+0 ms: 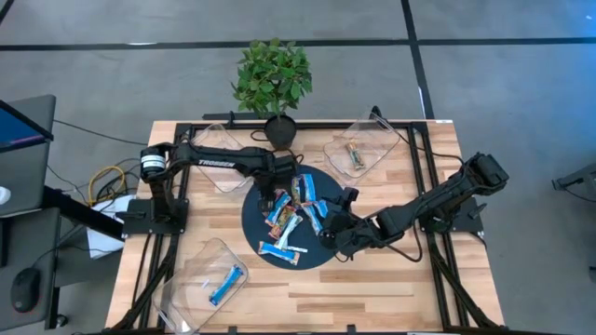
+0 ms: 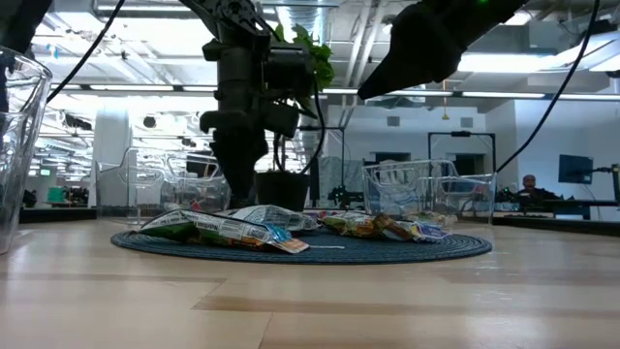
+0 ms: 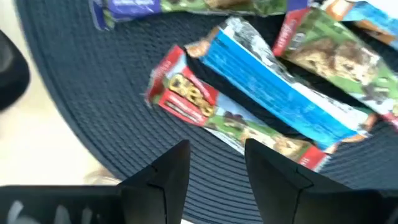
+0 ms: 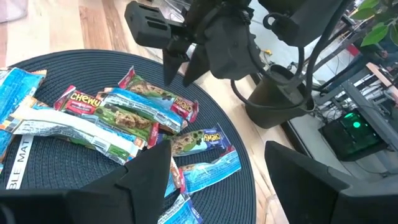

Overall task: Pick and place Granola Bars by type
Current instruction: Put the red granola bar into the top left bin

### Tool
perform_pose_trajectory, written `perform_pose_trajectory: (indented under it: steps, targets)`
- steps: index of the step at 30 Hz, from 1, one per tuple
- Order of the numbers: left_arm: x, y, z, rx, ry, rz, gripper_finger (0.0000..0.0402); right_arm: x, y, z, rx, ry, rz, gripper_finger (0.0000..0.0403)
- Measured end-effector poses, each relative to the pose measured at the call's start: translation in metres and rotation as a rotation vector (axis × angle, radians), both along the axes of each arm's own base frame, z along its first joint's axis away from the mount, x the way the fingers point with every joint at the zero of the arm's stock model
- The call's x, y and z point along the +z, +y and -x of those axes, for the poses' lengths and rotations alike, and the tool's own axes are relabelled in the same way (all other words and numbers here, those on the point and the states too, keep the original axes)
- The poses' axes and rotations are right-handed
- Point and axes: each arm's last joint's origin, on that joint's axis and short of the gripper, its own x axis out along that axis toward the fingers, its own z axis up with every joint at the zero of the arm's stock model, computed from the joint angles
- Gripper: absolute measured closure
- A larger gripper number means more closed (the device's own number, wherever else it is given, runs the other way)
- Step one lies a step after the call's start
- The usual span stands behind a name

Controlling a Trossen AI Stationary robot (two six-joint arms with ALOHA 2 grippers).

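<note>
Granola Bars (image 1: 294, 216), flat crinkly foil wrappers, piled on round woven dark mat (image 1: 256, 226); left gripper (image 3: 214, 163) and right gripper (image 4: 217, 168) both spread, holding nothing, above pile.

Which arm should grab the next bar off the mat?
Left, probably. The left gripper hangs open over the red-and-green wrapped bar on the round dark woven mat. The right gripper is open too, at the mat's right edge.
</note>
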Motion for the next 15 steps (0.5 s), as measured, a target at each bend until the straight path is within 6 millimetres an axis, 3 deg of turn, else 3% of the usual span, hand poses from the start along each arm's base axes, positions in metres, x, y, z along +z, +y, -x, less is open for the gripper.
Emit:
perform_pose_trajectory:
  steps: [15]
  targets:
    - [-0.0071,-0.0001,-0.0015,0.045,-0.053,0.036,0.0253,-0.0004,0.0006,-0.0002,0.014,0.003,-0.024,0.0148]
